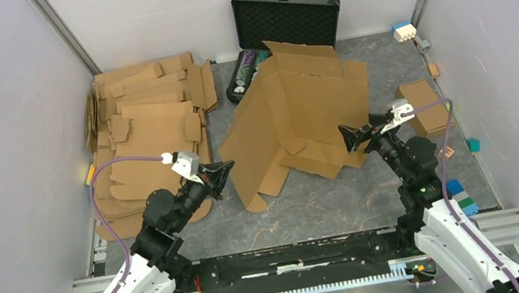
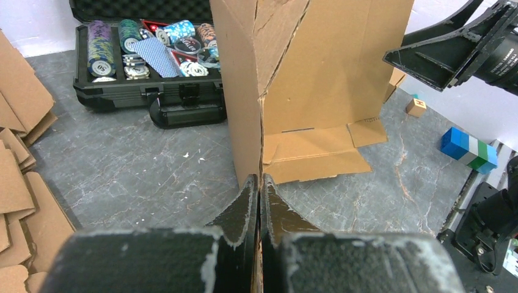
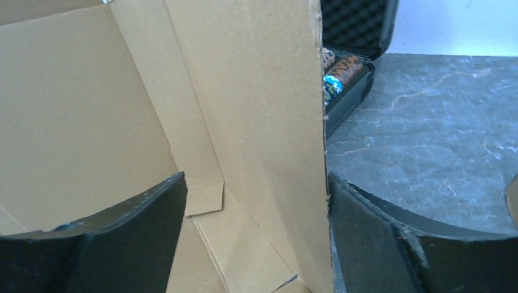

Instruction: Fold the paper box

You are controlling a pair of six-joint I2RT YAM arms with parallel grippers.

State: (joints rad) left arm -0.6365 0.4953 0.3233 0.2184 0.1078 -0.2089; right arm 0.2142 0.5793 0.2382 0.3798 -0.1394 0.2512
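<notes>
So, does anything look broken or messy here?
Yes. The box stands half-folded and leaning, and in the left wrist view its corner fold looks ragged and cracked. The cardboard pile on the left is untidy, with sheets splayed at different angles.

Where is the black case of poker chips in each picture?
Top view: black case at back centre, partly behind the cardboard sheet.
Left wrist: upper left, chips showing.
Right wrist: top, right of centre.
Shared landmark: the cardboard sheet, standing next to it.
</notes>
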